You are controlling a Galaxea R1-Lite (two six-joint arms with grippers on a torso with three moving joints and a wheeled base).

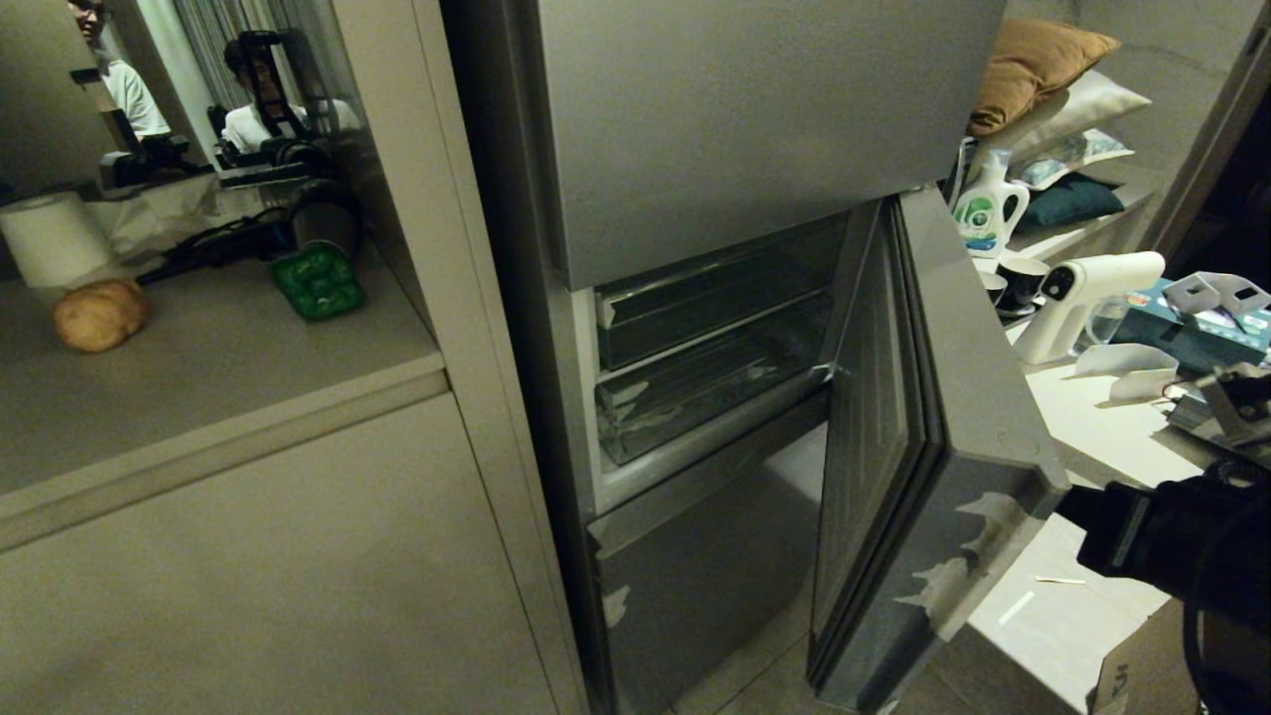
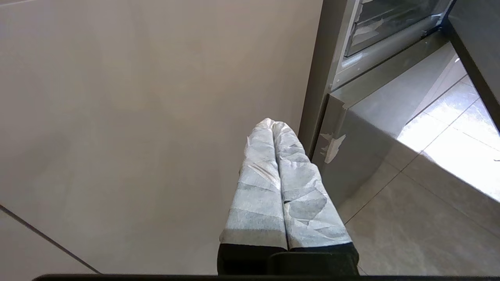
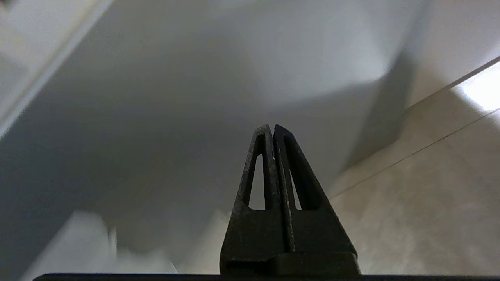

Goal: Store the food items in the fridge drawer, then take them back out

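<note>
in the head view, a tan potato [image 1: 99, 315] lies on the counter [image 1: 228, 367] in the alcove at the left, beside a white paper roll [image 1: 52, 238] and well apart from a green egg tray [image 1: 318, 281] nearer the fridge. a mirror behind the counter reflects two people. the grey fridge's middle door [image 1: 894, 437] stands swung open to the right, baring two clear fridge drawers [image 1: 710, 382] stacked one over the other, both pushed in. the open door stands between the drawers and the right arm [image 1: 1172, 541], which shows dark at the lower right edge. beyond it, a second counter carries a white spray gun [image 1: 1082, 298], a detergent bottle [image 1: 983, 214] and a teal box [image 1: 1197, 333]; pillows sit on shelves above.

in the left wrist view, the left tool [image 2: 273, 124], its fingers wrapped in pale tape, is pressed together and empty, hanging by the cabinet panel [image 2: 136, 117] beside the fridge's lower door [image 2: 375, 156] and tiled floor.

in the right wrist view, the right tool [image 3: 270, 128] is black, pressed together and empty, before a blurred pale surface.
</note>
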